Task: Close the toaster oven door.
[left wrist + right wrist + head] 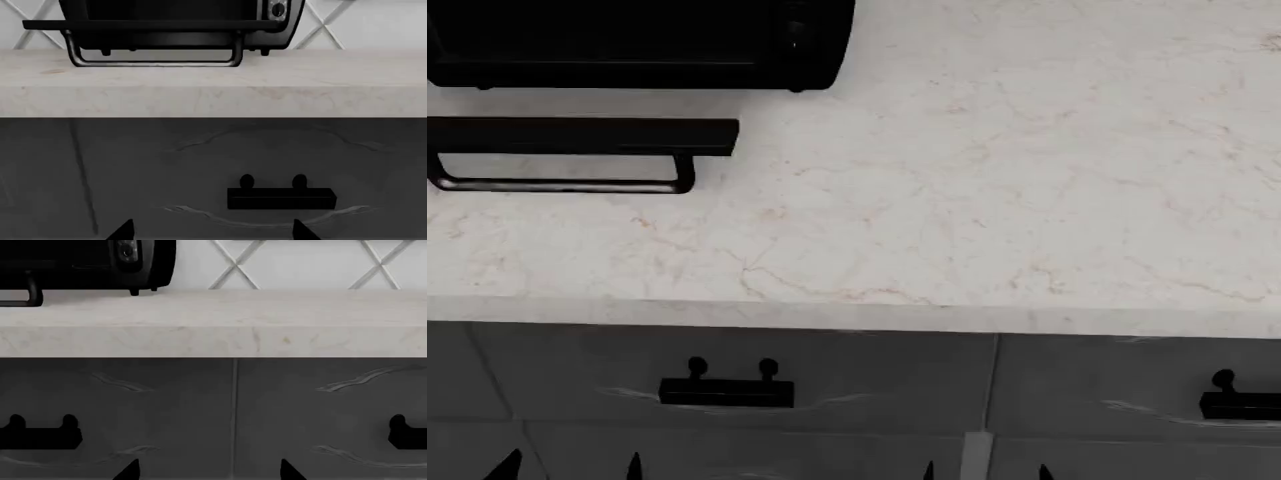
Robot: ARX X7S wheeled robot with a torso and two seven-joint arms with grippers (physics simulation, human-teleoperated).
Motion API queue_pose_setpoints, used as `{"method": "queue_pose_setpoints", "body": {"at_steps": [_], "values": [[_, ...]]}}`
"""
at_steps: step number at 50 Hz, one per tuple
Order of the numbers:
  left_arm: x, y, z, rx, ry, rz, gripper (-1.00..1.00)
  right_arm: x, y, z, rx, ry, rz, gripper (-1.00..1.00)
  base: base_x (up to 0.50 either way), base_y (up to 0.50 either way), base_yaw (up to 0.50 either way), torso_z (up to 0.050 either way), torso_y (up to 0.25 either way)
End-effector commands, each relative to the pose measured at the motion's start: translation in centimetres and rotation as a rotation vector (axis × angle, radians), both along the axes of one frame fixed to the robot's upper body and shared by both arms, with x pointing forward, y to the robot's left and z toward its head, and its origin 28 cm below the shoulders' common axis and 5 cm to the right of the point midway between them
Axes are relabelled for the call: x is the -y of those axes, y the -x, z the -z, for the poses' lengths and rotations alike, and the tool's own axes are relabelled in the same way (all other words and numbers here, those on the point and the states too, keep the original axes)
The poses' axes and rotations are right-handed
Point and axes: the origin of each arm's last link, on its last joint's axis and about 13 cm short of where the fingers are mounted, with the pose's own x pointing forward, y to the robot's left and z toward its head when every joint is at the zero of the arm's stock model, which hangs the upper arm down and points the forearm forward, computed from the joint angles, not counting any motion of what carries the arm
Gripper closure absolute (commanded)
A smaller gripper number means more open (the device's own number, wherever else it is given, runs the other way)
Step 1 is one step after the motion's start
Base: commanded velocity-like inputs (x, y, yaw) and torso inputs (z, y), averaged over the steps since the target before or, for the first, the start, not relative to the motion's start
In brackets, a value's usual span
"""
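Observation:
The black toaster oven [641, 40] stands on the pale counter at the far left of the head view. Its door [581, 137] lies folded down flat in front of it, with the U-shaped bar handle [561, 184] at its front edge. In the left wrist view the oven [173, 20], the open door edge [150, 25] and the handle [153, 62] show above the counter edge. In the right wrist view only the oven's knob side [127, 260] and the end of the handle show. My left gripper [567, 466] and right gripper [985, 470] are low in front of the grey drawers, both open and empty.
The marble counter [988, 170] stretches right of the oven. Below it are grey drawer fronts with small black handles [726, 390] [1238, 402]. The left gripper [210, 230] faces a drawer handle [280, 197]; the right gripper [208, 471] faces a seam between drawers. A lattice-tiled wall [300, 262] stands behind.

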Motion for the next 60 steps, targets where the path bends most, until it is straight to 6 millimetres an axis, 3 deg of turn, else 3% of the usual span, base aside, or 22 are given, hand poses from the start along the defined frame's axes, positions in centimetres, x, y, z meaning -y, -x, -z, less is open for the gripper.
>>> {"method": "queue_pose_setpoints", "body": {"at_steps": [1,23,41,60], "values": [[0.0,0.1,-0.2,0.0,-0.01,0.0,-1.0,0.0,0.0,0.0,0.003,0.05,0.0,-1.0,0.0,0.0,0.0,0.0,0.0],[-0.1,0.0,-0.7,0.02,-0.028,-0.032,-1.0,-0.1,-0.3,-0.3,-0.008,0.04,0.028,-1.0,0.0,0.0,0.0,0.0,0.0],[-0.3,0.0,-0.6,0.011,-0.023,-0.05,-1.0,-0.3,-0.1,-0.2,-0.004,0.064,0.011,-1.0,-0.04,0.5,0.0,0.0,0.0],[0.0,0.5,-2.3,0.034,-0.032,-0.04,-1.0,-0.9,0.9,-2.8,0.043,0.07,-0.038,-1.0,-0.04,0.5,0.0,0.0,0.0]]}}
